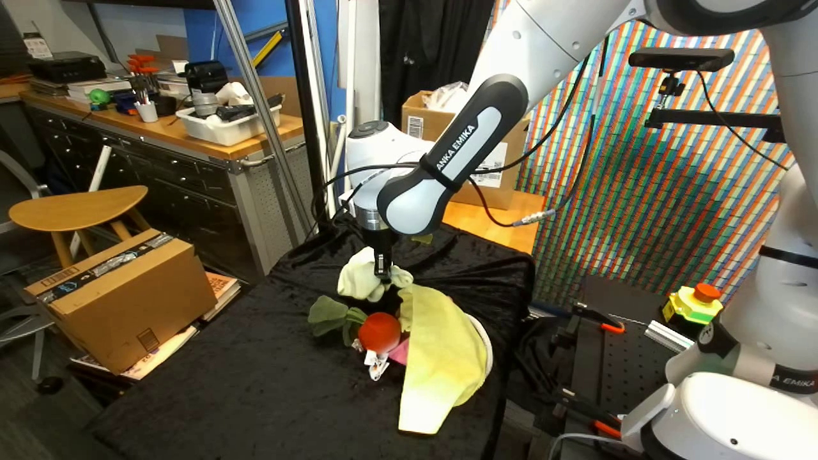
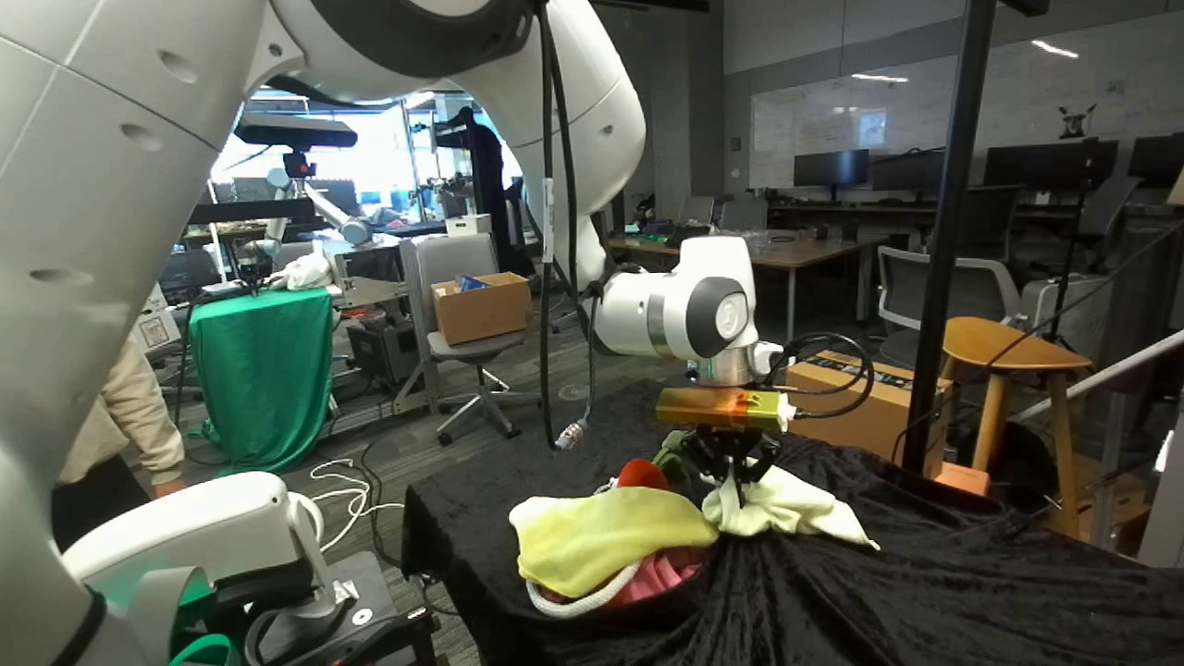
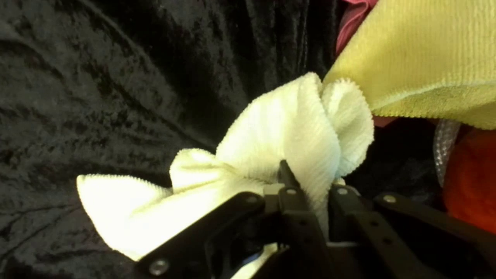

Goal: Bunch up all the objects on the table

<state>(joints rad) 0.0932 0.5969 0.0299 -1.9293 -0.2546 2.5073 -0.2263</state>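
My gripper (image 3: 310,186) points down and has a fold of the white cloth (image 3: 267,131) pinched between its fingers. In both exterior views the white cloth (image 2: 786,504) lies crumpled around the fingertips, its loose end spread on the black-draped table (image 1: 307,396). Beside it rests the pale yellow cloth (image 1: 444,351), draped over the pink cloth (image 2: 661,573) and the white rope (image 2: 583,606), which show only in part. Against the yellow cloth sits the red-orange item (image 1: 380,332), with green leaf-like fabric (image 1: 329,315) and white tags next to it.
A cardboard box (image 1: 128,297) and a round wooden stool (image 1: 80,207) stand on the floor past one table edge. Another box (image 1: 428,118) stands behind the arm. A dark upright pole (image 2: 939,240) rises near the table. Cables hang along the arm.
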